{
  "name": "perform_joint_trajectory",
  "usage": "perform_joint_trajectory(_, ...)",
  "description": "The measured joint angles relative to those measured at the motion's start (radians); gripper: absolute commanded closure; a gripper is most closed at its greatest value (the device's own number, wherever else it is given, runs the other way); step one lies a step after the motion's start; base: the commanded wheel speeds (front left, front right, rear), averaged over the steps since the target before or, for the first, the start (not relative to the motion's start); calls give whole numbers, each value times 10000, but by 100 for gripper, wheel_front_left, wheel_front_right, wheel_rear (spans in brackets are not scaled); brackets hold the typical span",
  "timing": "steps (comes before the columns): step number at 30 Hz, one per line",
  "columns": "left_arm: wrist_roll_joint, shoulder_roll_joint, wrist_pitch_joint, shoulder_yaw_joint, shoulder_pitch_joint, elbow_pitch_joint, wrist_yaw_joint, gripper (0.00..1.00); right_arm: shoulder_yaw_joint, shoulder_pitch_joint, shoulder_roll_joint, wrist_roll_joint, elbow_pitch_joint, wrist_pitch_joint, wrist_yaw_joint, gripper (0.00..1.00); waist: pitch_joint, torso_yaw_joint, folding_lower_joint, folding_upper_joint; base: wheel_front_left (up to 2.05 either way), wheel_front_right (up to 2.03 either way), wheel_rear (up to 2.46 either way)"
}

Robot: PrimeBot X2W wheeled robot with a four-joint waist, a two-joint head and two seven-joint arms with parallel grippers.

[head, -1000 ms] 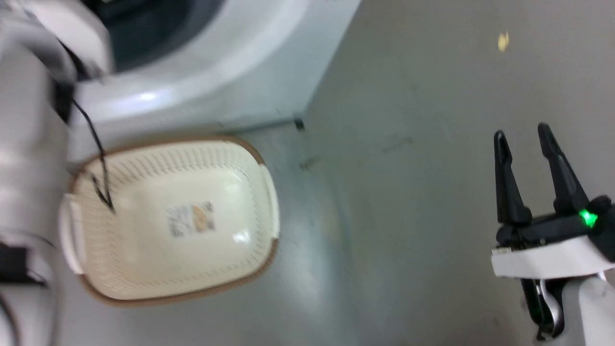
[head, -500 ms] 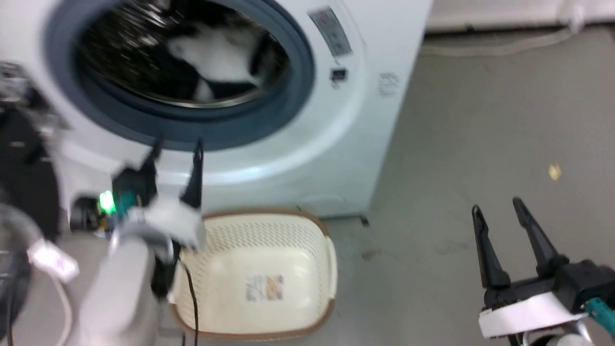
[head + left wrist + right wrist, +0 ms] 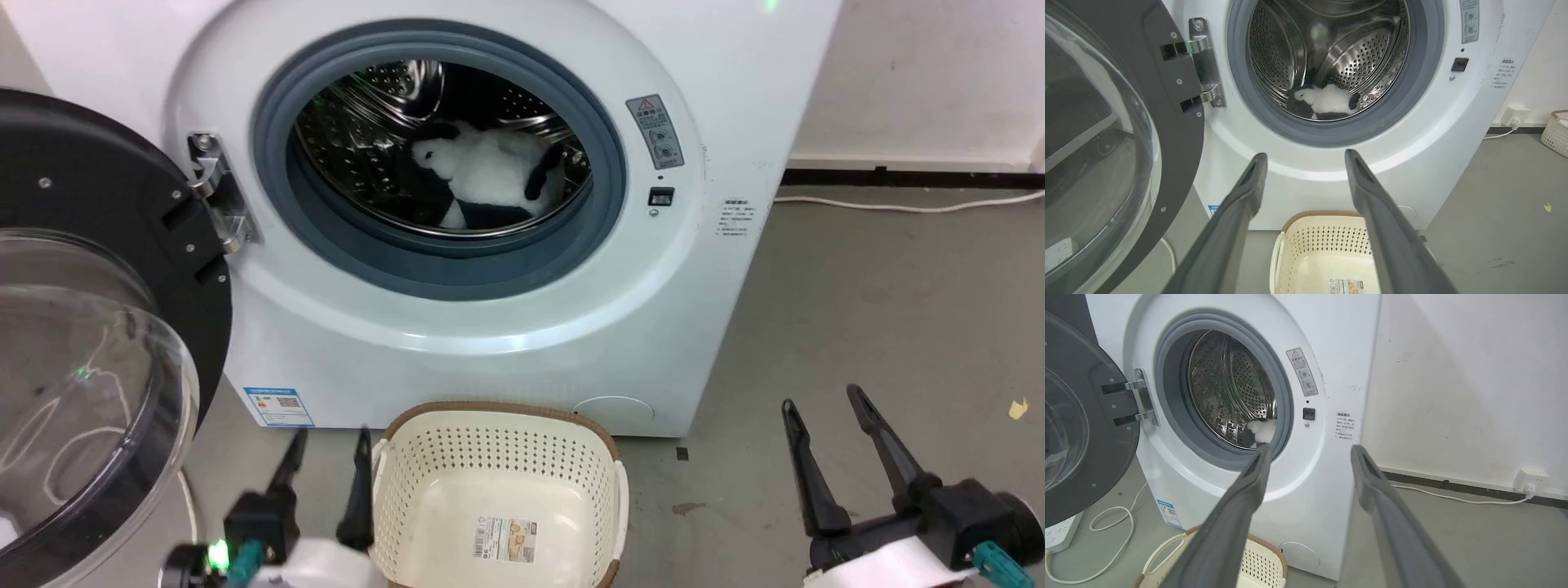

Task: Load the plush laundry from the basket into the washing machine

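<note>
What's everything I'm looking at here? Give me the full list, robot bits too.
washing machine: one, white, straight ahead
door: one, black rim and clear dome, swung open at left
plush toy: one, white and black, inside the washing machine
basket: one, cream with brown rim, on the floor before the machine
paper label: one, white, on the basket's bottom
cable: one, white, on the floor at right
left gripper: one, dark, open, beside the basket
right gripper: one, dark, open, lower right
</note>
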Motion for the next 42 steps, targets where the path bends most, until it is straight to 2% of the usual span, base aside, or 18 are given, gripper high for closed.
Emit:
perform_joint_trajectory(3, 146, -63, 0, -35, 315, -113, 221, 0, -25, 145, 0, -15, 161, 0, 0, 0, -65, 68, 1, 0, 0, 0, 0)
perform_joint_trajectory(7, 276, -142, -2, -113, 485, -278, 303, 0, -38, 349, 0, -201, 410, 0, 0, 0, -106, 143, 2, 0, 0, 0, 0)
perform_joint_trajectory(16, 336, -155, 0, -176, 598, -295, 295, 0, -84, 396, 0, -188, 468, 2, 0, 0, -115, 160, 2, 0, 0, 0, 0)
perform_joint_trajectory(17, 332, -153, 17, -180, 596, -286, 297, 100, -79, 394, 0, -190, 468, 4, 2, 100, -113, 163, 3, 0, 0, 0, 0)
perform_joint_trajectory(42, 669, -343, 460, 161, 595, -600, 117, 100, -61, 378, 0, -194, 405, 447, 2, 100, -114, 158, 2, 0, 0, 0, 0)
